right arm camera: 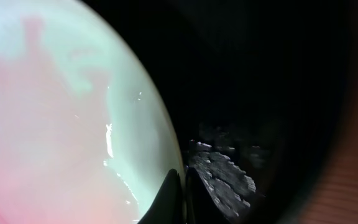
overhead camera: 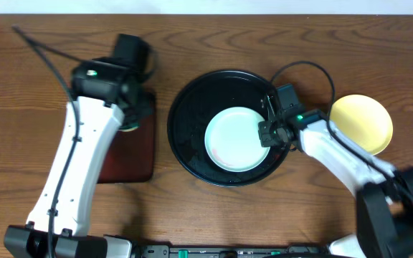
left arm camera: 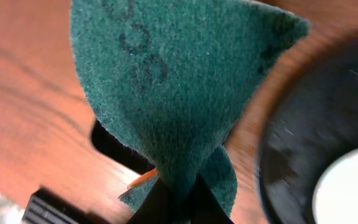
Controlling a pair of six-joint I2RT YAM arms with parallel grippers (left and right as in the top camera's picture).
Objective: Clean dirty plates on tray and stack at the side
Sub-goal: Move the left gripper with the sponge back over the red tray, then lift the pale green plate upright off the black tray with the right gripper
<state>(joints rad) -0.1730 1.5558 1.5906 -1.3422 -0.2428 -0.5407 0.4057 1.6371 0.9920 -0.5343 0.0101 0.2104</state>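
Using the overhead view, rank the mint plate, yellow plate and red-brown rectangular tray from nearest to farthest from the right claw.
1. Mint plate, in the black tray, with the right claw at its rim.
2. Yellow plate, outside the tray, to the robot's right.
3. Red-brown tray, beyond the black tray on the robot's left.

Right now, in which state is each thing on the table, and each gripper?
mint plate: lying in the black tray.
yellow plate: on the table, outside the black tray.
green pad: folded, pinched by the left gripper.
left gripper: shut on the green pad.
right gripper: at the mint plate's rim; grip unclear.
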